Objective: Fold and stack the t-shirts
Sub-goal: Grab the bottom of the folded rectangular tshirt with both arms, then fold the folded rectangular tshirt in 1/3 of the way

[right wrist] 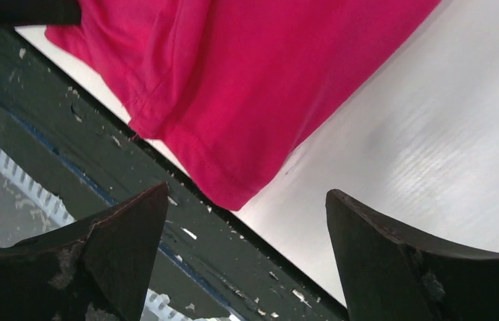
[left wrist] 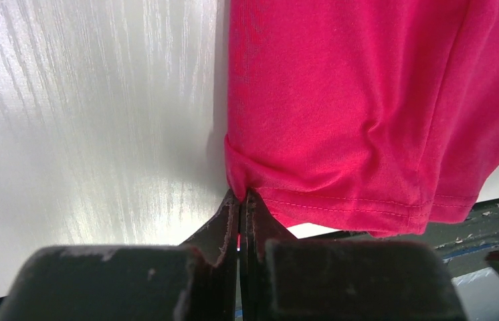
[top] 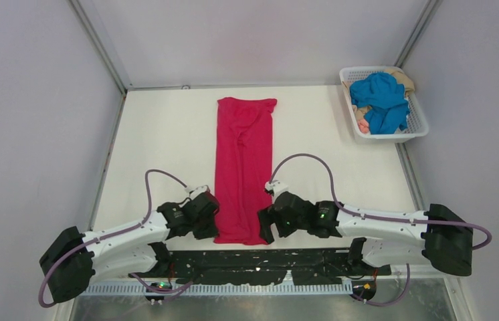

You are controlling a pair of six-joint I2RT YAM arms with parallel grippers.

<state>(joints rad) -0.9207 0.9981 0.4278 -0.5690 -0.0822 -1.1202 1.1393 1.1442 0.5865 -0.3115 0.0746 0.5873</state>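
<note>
Three t-shirts are in sight, one basket and two grippers. The crimson-pink t-shirt lies alone in the middle of the table, folded into one long narrow strip that runs from the far side to the near edge. The blue t-shirt and the beige t-shirt are bundled together in the white lattice basket at the far right corner, the blue one on top. Only the top view shows that basket and the strip's full length. It also shows the left gripper at the strip's near left corner and the right gripper at its near right corner, but not how their jaws stand. The left wrist view settles one: the left gripper has its jaws pressed together on the hem corner, the cloth puckered at the tips and a sliver of red between the fingers. The right wrist view settles the other: the right gripper has its jaws spread wide and holds nothing, and the stitched corner lies beyond the fingers, untouched. That view also shows this corner lying close by the table's near edge, next to the dark mounting plate
</note>
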